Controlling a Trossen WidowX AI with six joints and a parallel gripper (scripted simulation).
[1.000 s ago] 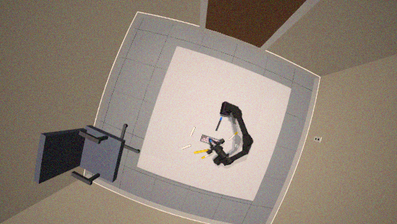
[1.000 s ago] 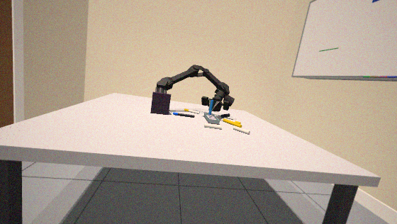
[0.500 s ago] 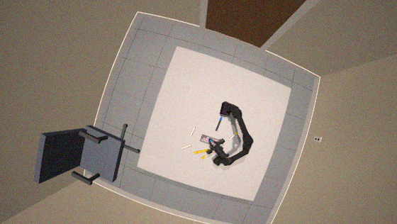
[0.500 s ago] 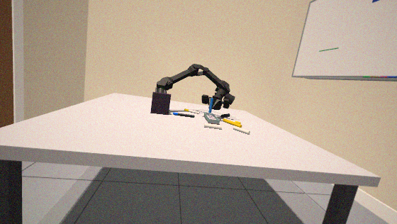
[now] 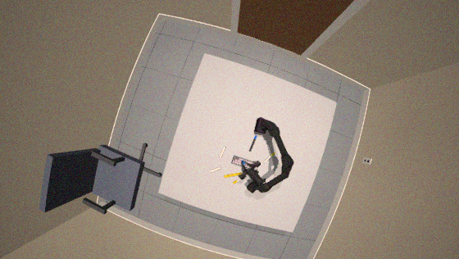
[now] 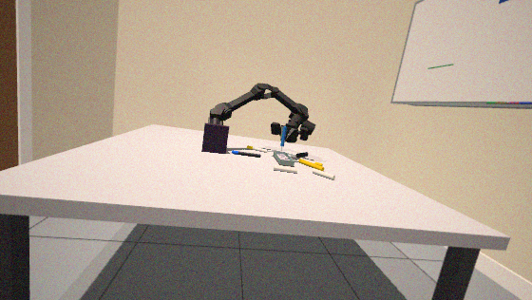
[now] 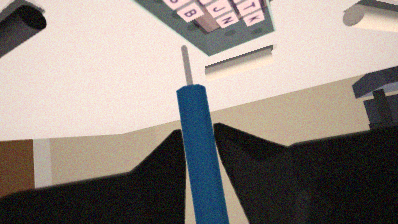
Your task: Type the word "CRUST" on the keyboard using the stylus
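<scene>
My gripper (image 7: 198,133) (image 6: 284,132) is shut on the blue stylus (image 7: 201,170) (image 6: 283,138) (image 5: 243,163), which points down out of the fingers with its thin grey tip showing in full in the wrist view. The keyboard (image 7: 212,46) (image 6: 287,163) (image 5: 234,159) is a small teal-grey board with pale pink lettered keys. In the wrist view the tip appears just off the keyboard's near corner, with white table behind it, near the keys B, N and K. In the exterior view the tip hangs at the keyboard's far end. Its exact height is hard to tell. Most keys are out of the wrist view.
A black marker with a blue end (image 5: 252,143) (image 6: 248,154) lies near the arm's base. White sticks (image 5: 222,152) (image 6: 285,169) and yellow sticks (image 5: 232,175) (image 6: 312,164) lie around the keyboard. A black cylinder (image 6: 302,155) (image 7: 20,31) lies beside it.
</scene>
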